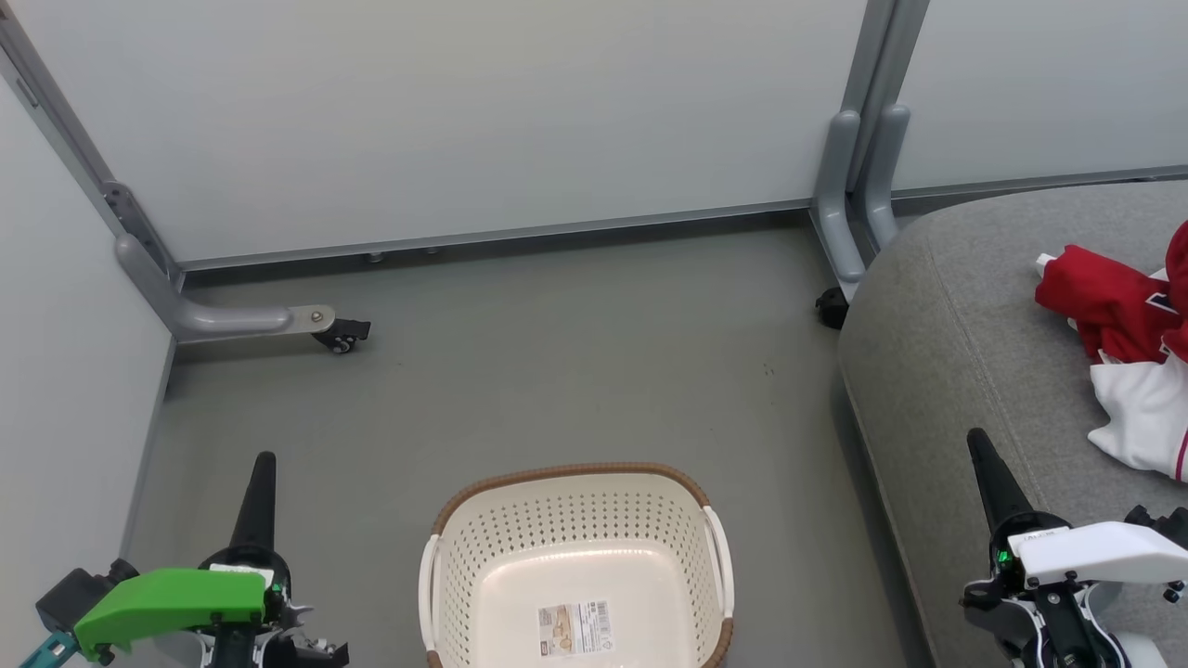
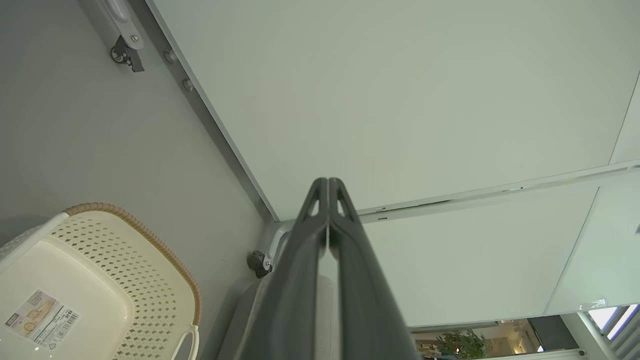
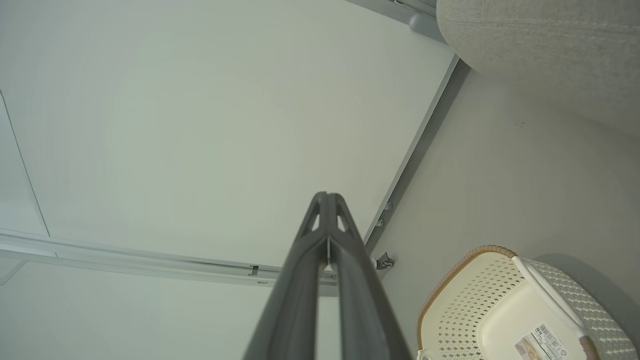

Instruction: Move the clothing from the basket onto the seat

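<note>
While my left hand [image 1: 264, 468] hangs with fingers pressed together, the cream-white perforated plastic basket [image 1: 566, 471] beside it sits empty. My right hand [image 1: 980, 447], likewise pressed together, hovers by the big grey upholstered seat [image 1: 937, 325]. The thin red-and-white clothing [image 1: 1109, 306] lies there, seemingly all of it. A careless swing could snag it floorward.

The basket [image 1: 566, 520] stands on the floor [image 1: 557, 353] between the left gripper [image 1: 265, 461] and the right gripper [image 1: 974, 436] (with wall panels [image 1: 464, 121] behind), and the clothing [image 1: 1114, 311] lies on the seat [image 1: 956, 325] to its right.
</note>
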